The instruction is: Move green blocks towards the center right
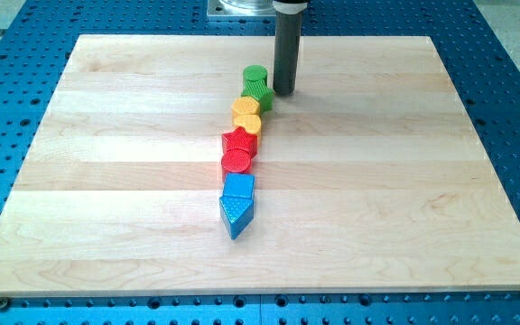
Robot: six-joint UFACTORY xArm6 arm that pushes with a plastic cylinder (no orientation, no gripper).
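Two green blocks beside my tip

No text, labels, brands, nos. or signs readable anywhere: none on the counter, none on the blocks, none on the rod.
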